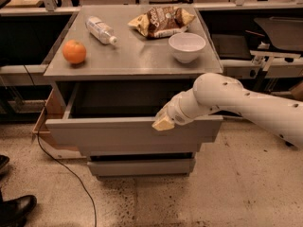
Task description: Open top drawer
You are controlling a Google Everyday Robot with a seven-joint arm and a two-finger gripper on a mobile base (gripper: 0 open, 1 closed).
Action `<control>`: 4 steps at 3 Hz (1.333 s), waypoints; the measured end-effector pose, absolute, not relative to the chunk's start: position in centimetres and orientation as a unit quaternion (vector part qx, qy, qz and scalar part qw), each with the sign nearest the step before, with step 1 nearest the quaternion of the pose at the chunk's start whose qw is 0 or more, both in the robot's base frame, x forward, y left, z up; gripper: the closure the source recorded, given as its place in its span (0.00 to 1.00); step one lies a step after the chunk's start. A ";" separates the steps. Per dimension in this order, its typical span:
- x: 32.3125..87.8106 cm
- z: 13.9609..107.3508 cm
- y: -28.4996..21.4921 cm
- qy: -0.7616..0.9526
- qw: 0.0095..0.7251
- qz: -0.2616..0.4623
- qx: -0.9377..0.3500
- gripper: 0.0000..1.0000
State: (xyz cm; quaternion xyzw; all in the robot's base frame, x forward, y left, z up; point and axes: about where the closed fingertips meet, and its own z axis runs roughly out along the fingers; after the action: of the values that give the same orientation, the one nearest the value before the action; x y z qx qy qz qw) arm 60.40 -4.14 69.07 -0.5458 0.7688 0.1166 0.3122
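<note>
The top drawer (118, 134) is a wide grey metal drawer with a flat front. It stands pulled well out from the grey cabinet (132, 63), and its plain grey interior (113, 100) shows. My gripper (162, 122) is at the top edge of the drawer front, right of its middle, at the end of my white arm (236, 103) that reaches in from the right. A narrower grey drawer front (140, 167) shows below.
On the cabinet top lie an orange (74, 51), a plastic bottle (100, 30), a chip bag (161, 20) and a white bowl (187, 46). A black cable (66, 169) runs across the floor at left. A black shoe (16, 209) is at bottom left. Benches stand behind.
</note>
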 end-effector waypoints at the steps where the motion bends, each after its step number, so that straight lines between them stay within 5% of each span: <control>1: 59.4 69.0 -4.5 0.771 0.309 0.118 -0.544 1.00; 2: 59.3 69.0 -4.6 0.771 0.309 0.119 -0.544 0.85; 4: 57.6 69.8 -5.1 0.774 0.300 0.137 -0.541 0.39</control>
State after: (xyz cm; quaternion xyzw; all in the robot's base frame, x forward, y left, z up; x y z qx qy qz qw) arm 57.57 -5.08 69.80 -0.5407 0.7740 0.1371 0.2997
